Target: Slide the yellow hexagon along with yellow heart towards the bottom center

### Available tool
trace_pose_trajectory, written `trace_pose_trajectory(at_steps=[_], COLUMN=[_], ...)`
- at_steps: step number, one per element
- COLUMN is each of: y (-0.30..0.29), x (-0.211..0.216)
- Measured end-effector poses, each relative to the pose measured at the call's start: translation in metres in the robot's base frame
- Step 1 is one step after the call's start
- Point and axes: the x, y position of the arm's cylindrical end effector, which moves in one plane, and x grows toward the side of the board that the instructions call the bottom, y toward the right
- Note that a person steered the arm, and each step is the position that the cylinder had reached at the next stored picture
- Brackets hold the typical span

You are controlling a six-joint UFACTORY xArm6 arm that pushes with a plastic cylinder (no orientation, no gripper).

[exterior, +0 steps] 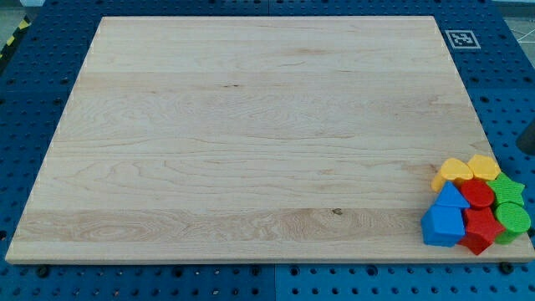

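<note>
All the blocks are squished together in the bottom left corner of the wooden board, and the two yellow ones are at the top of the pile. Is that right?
Nearly. The camera view shows the pile in the board's bottom right corner, not the bottom left. The rest holds: the yellow heart and yellow hexagon sit at the top of the cluster, above the red, blue and green blocks. My tip does not show clearly in this view.

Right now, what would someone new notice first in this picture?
A tight huddle of small coloured blocks at the view's bottom right corner of the pale wooden board: the yellow heart and yellow hexagon on top, red, green and blue pieces just below. My tip isn't clearly visible; only a dark shape sits at the right edge.
</note>
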Motion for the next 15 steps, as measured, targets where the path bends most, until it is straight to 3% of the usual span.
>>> trace_pose_trajectory(at_steps=[2,8,10,13,15], y=[-0.015,-0.071,-0.103,-0.173,-0.231], x=[0.053,0.035,0.047,0.050,0.030])
